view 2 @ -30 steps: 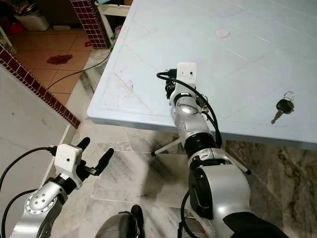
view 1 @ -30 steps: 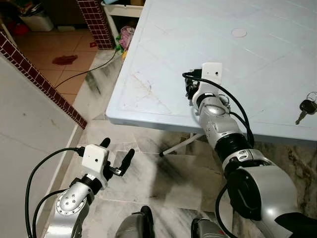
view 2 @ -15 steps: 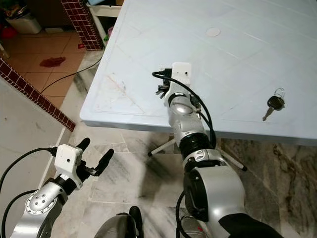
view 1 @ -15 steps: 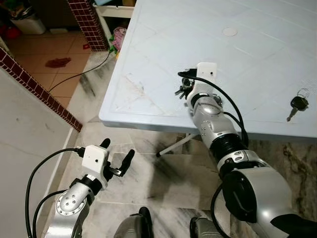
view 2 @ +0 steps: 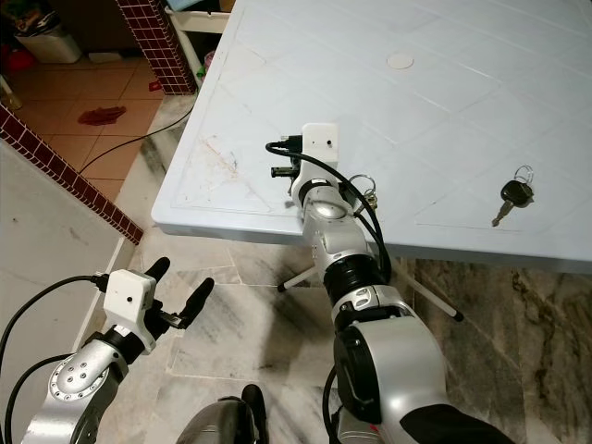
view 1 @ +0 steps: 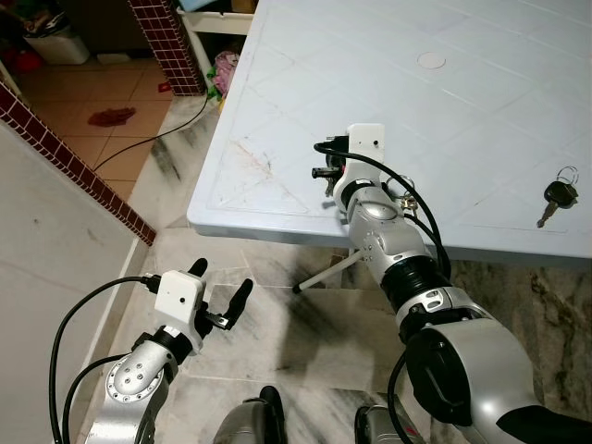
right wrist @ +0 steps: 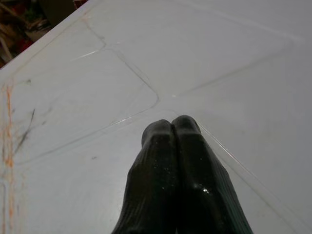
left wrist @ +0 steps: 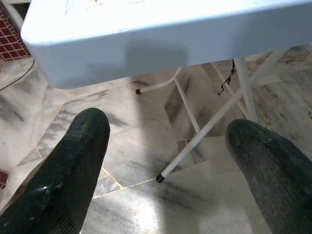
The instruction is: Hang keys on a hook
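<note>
A black-headed key (view 1: 555, 195) on a small ring lies on the pale blue plastic table (view 1: 277, 220), near its front edge at the far right. My right gripper (view 1: 323, 172) hovers just over the tabletop near the front left corner, well to the left of the key. In the right wrist view its fingers (right wrist: 173, 146) are pressed together with nothing seen between them. A small metal ring (view 2: 362, 183) shows beside the right wrist. My left gripper (view 1: 222, 292) hangs open at about tabletop height, in front of the table.
Thin white folding legs (left wrist: 204, 131) stand under the table. A low red-brick wall (view 1: 74, 157) runs along the left, with a brick pillar (view 1: 166, 42) behind. A black cable (view 1: 157, 134) crosses the floor. A white round disc (view 1: 431, 60) sits on the far tabletop.
My right gripper has shifted left over the table, farther from the key. The camera shifted slightly. The left arm has not moved.
</note>
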Controlling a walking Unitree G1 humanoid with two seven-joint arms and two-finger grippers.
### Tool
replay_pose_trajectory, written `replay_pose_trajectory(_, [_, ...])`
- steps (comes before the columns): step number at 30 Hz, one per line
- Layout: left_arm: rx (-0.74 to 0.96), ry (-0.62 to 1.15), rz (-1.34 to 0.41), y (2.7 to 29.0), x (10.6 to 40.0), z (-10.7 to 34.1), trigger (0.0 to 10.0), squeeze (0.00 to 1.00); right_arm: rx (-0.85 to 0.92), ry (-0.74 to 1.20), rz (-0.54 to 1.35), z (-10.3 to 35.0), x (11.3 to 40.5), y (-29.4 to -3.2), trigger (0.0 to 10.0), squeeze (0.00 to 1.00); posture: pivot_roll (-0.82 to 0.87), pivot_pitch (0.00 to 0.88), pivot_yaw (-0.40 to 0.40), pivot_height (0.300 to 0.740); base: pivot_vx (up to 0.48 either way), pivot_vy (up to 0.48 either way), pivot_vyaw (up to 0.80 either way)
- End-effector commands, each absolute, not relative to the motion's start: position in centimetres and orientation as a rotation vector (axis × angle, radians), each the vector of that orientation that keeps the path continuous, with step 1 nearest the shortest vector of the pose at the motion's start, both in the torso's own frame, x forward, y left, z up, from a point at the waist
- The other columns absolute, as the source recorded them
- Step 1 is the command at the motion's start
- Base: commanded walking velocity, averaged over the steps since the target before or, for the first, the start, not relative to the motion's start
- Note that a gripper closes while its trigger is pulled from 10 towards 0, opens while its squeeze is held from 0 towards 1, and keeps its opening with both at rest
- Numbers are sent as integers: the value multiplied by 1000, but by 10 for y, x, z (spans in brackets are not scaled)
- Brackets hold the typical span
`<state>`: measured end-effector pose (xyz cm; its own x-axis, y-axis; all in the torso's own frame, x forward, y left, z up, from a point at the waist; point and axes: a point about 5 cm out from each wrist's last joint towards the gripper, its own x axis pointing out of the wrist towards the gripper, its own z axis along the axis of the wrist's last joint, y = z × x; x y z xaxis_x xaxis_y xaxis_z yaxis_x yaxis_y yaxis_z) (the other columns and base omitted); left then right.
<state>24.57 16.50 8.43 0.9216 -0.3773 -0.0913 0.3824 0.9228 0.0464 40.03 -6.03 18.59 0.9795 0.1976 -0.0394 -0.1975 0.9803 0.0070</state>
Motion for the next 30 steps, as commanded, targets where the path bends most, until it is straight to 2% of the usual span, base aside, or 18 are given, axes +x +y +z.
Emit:
replay_pose_trajectory(1, [75,111,-375,170,243,79,10000,0,-63,105,211,161,392,-56,0,0,44,253,133,740,0,0,0])
replay_pose_trajectory(3, [72,106,-368,170,244,79,10000,0,-113,17,213,170,391,-56,0,0,42,253,131,740,0,0,0])
replay_pose_trajectory(13, [67,101,-362,167,247,79,10000,0,-175,-101,186,175,384,-62,0,0,26,250,129,740,0,0,0])
replay_pose_trajectory(22, [68,90,-361,166,254,80,10000,0,-197,-370,161,214,375,-60,0,0,18,236,135,740,0,0,0])
replay_pose_trajectory(30, [70,82,-359,166,258,80,10000,0,-210,-400,171,219,371,-59,0,0,14,222,135,740,0,0,0])
